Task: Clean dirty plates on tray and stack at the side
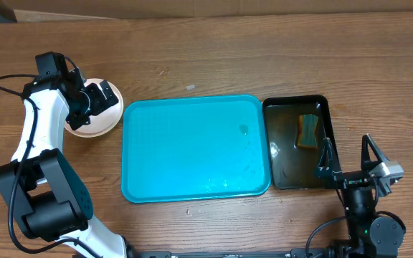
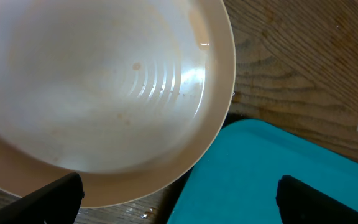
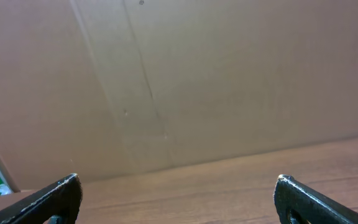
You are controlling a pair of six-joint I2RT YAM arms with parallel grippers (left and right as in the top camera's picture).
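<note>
The turquoise tray (image 1: 192,147) lies in the middle of the table with no plates on it. A stack of plates (image 1: 100,122) sits on the table just left of the tray, its top one white; how many are in it I cannot tell. My left gripper (image 1: 99,95) is open and empty, hovering over the stack's right side. In the left wrist view the top plate (image 2: 92,93) fills the frame, the tray corner (image 2: 272,168) at lower right. My right gripper (image 1: 348,153) is open and empty by the tub's right front corner, facing a cardboard wall.
A black tub (image 1: 282,154) holding water and a sponge (image 1: 307,132) stands against the tray's right edge. Small drops of water lie on the tray's right part (image 1: 244,130). A cardboard wall (image 3: 179,74) stands behind the table.
</note>
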